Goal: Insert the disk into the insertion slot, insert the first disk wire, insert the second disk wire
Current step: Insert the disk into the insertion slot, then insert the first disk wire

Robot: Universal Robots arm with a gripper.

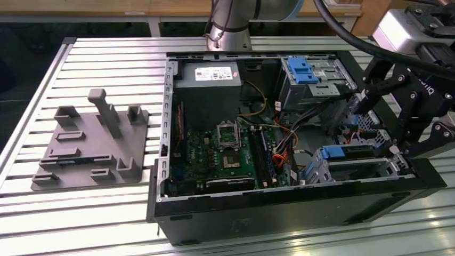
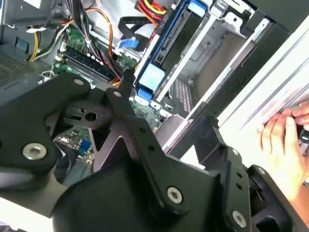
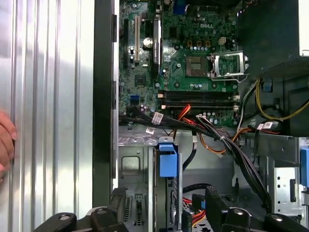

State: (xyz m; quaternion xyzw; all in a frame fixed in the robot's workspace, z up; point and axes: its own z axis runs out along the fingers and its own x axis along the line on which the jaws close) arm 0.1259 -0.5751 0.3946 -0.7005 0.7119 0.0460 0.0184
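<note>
Grey fixture (image 1: pixel 85 160) sits beside the open computer case (image 1: pixel 284 213).

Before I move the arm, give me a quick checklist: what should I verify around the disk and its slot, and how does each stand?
1. Disk in the low silver cage: ok, its blue frame sits between the cage walls.
2. Disk pushed fully home: cannot tell.
3. Gripper open and empty: ok, one finger on each side of the disk.
4. Disk wires plugged in: cannot tell; loose cables lie beside the cage.
5. Nobody near the arm: not ok, a hand rests on the table beside the case.
</note>
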